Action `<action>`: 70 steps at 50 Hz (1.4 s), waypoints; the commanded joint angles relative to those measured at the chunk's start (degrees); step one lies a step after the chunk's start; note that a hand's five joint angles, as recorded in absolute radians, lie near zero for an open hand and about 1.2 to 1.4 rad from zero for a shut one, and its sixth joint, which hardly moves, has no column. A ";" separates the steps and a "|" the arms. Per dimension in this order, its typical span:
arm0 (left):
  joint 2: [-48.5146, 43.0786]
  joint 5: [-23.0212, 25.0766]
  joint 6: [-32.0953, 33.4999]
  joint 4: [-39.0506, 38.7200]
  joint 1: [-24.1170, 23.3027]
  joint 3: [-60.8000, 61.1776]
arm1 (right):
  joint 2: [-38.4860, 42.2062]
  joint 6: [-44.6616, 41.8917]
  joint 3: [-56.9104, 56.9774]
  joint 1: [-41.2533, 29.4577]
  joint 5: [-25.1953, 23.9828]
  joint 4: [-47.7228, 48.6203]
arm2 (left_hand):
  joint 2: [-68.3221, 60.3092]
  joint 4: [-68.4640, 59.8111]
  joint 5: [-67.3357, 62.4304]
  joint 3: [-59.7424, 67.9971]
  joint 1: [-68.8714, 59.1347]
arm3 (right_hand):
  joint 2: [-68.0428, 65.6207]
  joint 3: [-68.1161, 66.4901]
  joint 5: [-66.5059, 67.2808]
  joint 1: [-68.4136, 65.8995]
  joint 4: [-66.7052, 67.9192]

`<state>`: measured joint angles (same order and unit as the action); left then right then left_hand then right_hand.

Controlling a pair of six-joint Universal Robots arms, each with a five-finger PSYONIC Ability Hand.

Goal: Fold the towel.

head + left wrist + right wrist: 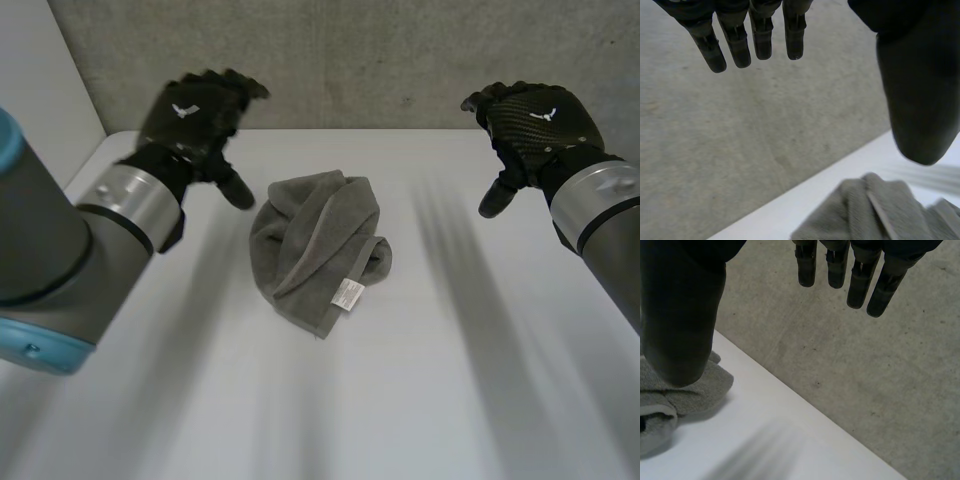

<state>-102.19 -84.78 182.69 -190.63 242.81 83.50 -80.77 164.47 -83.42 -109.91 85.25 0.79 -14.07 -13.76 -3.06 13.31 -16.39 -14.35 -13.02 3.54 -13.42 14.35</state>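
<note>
A grey towel (318, 246) lies crumpled in a loose heap at the middle of the white table (430, 380), a white label at its near edge. My left hand (196, 118) hovers to the towel's left near the table's back edge, fingers straight and empty. My right hand (535, 120) hovers well to the towel's right, also open and empty. In the left wrist view the towel (880, 212) lies below the thumb, apart from the fingers (740, 42). Beside the thumb in the right wrist view sits a fold of towel (687, 400), clear of the fingers (860, 282).
A grey wall (360, 50) rises just behind the table's back edge, close to both hands. A pale wall (40, 90) stands to the left. Bare table surface spreads in front of the towel and to either side.
</note>
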 commanded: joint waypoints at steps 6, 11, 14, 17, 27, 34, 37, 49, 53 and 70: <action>-0.90 -3.64 -8.49 10.44 2.84 -5.54 | 0.52 7.35 3.79 0.93 -2.19 -6.42 | 4.07 3.76 3.06 -3.31 6.39 | 4.35 3.02 -3.54 3.42 -4.35; -0.99 -3.73 -8.40 10.81 3.19 -5.80 | 0.52 7.44 4.15 0.93 -3.07 -6.42 | 4.07 3.76 3.06 -3.31 6.39 | 4.35 3.02 -3.54 3.42 -4.35; -0.82 -3.82 -8.40 10.81 3.19 -5.80 | 0.52 7.53 4.15 0.93 -2.99 -6.42 | 4.07 3.76 3.06 -3.31 6.39 | 4.35 3.02 -3.54 3.42 -4.35; -0.82 -3.82 -8.40 10.81 3.28 -5.80 | 0.52 7.53 4.15 1.02 -2.90 -6.42 | 4.07 3.76 3.06 -3.31 6.39 | 4.35 3.02 -3.54 3.42 -4.35; -1.17 -3.82 -8.31 10.98 3.72 -5.80 | 0.35 7.97 4.23 1.19 -2.55 -6.24 | 4.07 3.76 3.06 -3.31 6.39 | 4.35 3.02 -3.54 3.42 -4.35; -1.43 -3.82 -8.22 11.07 3.72 -5.80 | 0.35 7.97 4.23 1.19 -2.46 -6.07 | 4.07 3.76 3.06 -3.31 6.39 | 4.35 3.02 -3.54 3.42 -4.35; -1.52 -3.82 -8.22 11.07 3.81 -5.80 | 0.35 7.97 4.23 1.19 -2.46 -6.07 | 4.07 3.76 3.06 -3.31 6.39 | 4.35 3.02 -3.54 3.42 -4.35; -1.61 -3.73 -6.82 10.89 3.81 -5.63 | 0.52 7.97 4.23 2.42 -2.64 -6.07 | 4.07 3.76 3.06 -3.31 6.39 | 4.35 3.02 -3.54 3.42 -4.35; -1.61 -3.47 -5.76 10.72 3.81 -4.84 | 1.13 7.79 4.06 2.25 -3.42 -6.15 | 4.07 3.76 3.06 -3.31 6.39 | 4.35 3.02 -3.54 3.42 -4.35; -1.61 -3.11 -5.50 -4.66 5.38 1.22 | 28.29 9.37 22.60 -3.38 -21.18 -5.89 | 3.86 3.76 2.85 -3.31 6.17 | 4.35 3.02 -3.54 3.42 -4.35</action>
<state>-103.57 -87.98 177.09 -189.46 247.13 82.69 -64.24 172.80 -70.63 -110.45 64.77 -5.21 -13.94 -13.76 -3.06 13.31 -16.38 -14.35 -13.02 3.54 -13.41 14.35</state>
